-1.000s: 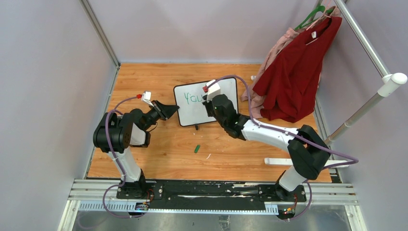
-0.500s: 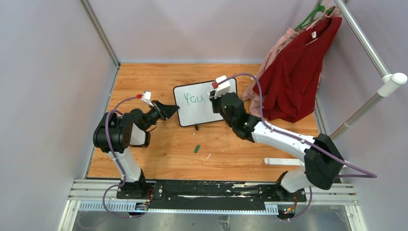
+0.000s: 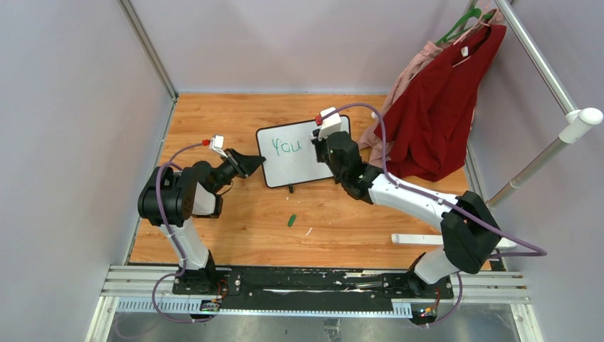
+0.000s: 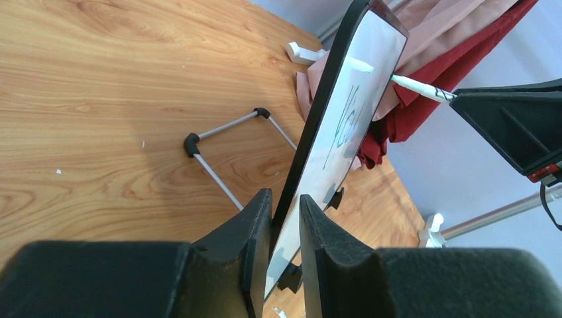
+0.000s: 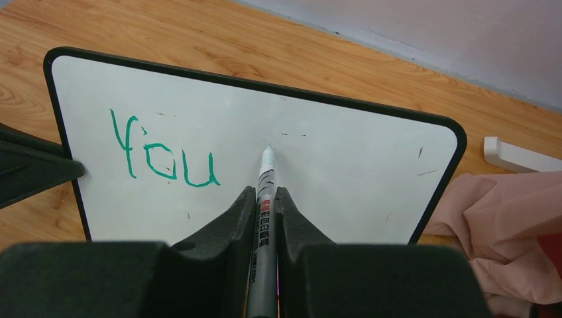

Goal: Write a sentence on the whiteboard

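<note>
The whiteboard (image 3: pixel 303 160) stands tilted on the wooden table with "You" (image 3: pixel 287 147) in green at its upper left, the only part of the sentence that shows. My left gripper (image 3: pixel 258 163) is shut on the board's left edge; in the left wrist view its fingers (image 4: pixel 256 215) pinch the black frame of the whiteboard (image 4: pixel 344 106). My right gripper (image 3: pixel 320 140) is shut on a grey marker (image 5: pixel 266 173). The marker's white tip hovers just off the whiteboard (image 5: pixel 344 179) just right of "You" (image 5: pixel 166 162). The marker (image 4: pixel 419 89) reaches toward the board face from the right.
A green cap (image 3: pixel 291 220) lies on the table in front of the board. A red garment (image 3: pixel 434 107) and pink cloth (image 3: pixel 399 85) hang from a rack (image 3: pixel 548 71) at the right. A white bar (image 3: pixel 420 240) lies near the right arm. The board's wire stand (image 4: pixel 219 162) rests behind it.
My right gripper has moved up and slightly right with the marker, off the "You", and now sits over the board's upper middle part. The left gripper and board have not moved.
</note>
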### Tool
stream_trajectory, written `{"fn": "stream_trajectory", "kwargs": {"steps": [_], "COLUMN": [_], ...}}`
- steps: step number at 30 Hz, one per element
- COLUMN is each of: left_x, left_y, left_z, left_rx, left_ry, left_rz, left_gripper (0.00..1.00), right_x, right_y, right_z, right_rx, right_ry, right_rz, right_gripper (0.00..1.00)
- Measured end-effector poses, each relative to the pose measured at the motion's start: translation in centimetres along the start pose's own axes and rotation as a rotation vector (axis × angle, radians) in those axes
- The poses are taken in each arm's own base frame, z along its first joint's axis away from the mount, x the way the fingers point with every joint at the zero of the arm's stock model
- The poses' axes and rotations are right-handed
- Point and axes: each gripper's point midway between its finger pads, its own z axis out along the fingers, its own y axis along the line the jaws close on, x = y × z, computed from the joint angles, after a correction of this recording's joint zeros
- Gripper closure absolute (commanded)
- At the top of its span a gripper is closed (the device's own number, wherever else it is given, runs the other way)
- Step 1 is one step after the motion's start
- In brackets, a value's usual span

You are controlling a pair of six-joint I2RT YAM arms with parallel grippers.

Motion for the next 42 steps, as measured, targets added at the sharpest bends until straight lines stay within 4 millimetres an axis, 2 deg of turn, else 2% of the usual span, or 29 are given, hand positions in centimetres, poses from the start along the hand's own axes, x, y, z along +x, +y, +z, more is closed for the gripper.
{"fn": "stream_trajectory", "kwargs": {"steps": [18,26,42], "left_x": [0.0,0.0,0.0], "left_y": [0.0,0.0,0.0], "left_z": [0.0,0.0,0.0], "left_rx": [0.000,-0.001,-0.001], "left_ry": [0.000,-0.001,-0.001], "left_rz": [0.000,0.000,0.000], "left_gripper": [0.74,0.74,0.75], "right_x": [0.7,0.4,1.4], "right_y": [0.4,0.9,1.8], "right_z": [0.9,1.3,1.1], "right_rx": [-0.001,-0.015,-0.065], "right_ry": [0.026,0.029,0.068], "right_rz": [-0.011,-0.012,-0.004], "right_gripper": [1.00,1.00,1.00]}}
